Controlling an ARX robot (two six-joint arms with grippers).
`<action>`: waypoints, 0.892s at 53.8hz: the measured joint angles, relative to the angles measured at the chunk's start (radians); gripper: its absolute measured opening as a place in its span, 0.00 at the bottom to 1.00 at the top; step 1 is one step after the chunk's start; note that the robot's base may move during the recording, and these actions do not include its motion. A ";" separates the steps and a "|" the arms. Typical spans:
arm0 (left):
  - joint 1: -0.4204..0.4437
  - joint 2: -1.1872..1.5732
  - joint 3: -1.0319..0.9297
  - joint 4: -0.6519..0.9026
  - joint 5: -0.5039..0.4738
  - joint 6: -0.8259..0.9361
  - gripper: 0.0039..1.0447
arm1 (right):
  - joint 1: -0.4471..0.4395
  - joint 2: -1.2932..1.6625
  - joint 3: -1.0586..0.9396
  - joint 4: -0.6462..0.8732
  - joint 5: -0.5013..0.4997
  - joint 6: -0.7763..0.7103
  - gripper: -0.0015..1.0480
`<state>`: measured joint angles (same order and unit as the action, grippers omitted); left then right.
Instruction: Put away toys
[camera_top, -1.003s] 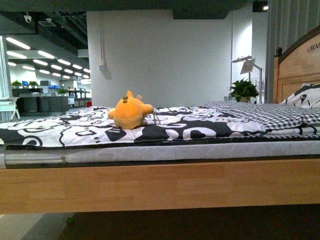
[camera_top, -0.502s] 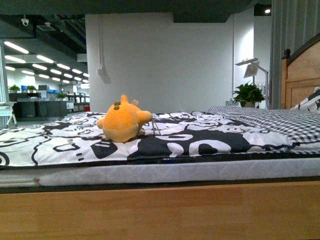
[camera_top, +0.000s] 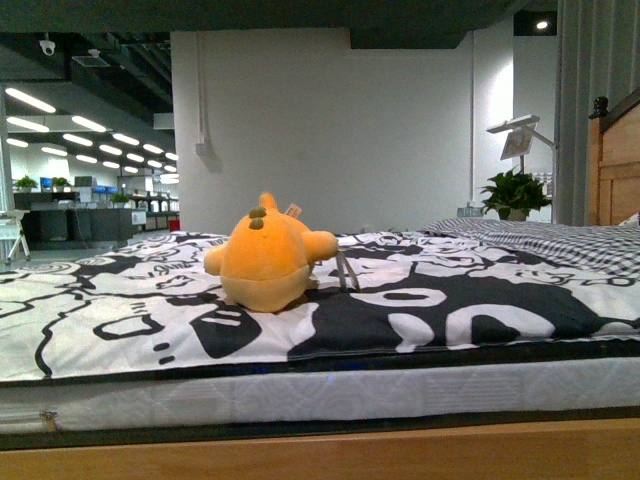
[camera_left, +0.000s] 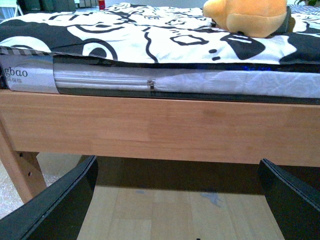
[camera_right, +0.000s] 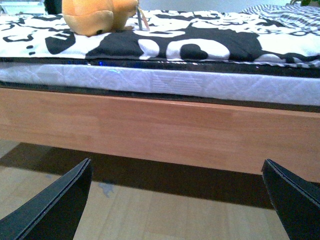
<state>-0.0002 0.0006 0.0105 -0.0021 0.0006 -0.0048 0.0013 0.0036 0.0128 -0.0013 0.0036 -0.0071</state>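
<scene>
Saw the orange-yellow plush toy (camera_top: 268, 262) lying on the black-and-white patterned surface (camera_top: 450, 310), left of middle and not far from the near edge, paper tag (camera_top: 293, 211) poking up on its far side. Found the left fingers (camera_left: 60, 200) spread wide apart and empty, low in front of the wooden bed frame (camera_left: 160, 125), well apart from the toy. Found the right fingers (camera_right: 55, 205) likewise wide apart, holding nothing, low over the wood floor (camera_right: 165, 215).

Orange-yellow plush animal (camera_top: 268, 268); black-and-white cartoon-print bedspread (camera_top: 450, 310); white quilted mattress (camera_top: 300, 395); light-brown wooden bed frame (camera_left: 160, 125); grey-checked blanket (camera_top: 580, 240).
</scene>
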 joint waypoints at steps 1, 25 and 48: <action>0.000 0.000 0.000 0.000 0.000 0.000 0.95 | 0.000 0.000 0.000 0.000 0.000 0.000 1.00; 0.000 0.000 0.000 0.000 -0.002 0.000 0.95 | 0.000 0.000 0.000 0.000 -0.006 0.000 1.00; 0.000 0.000 0.000 0.000 -0.001 0.000 0.95 | 0.000 0.000 0.000 0.000 -0.003 0.000 1.00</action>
<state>-0.0006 0.0006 0.0105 -0.0021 -0.0006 -0.0048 0.0010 0.0040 0.0128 -0.0013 0.0002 -0.0071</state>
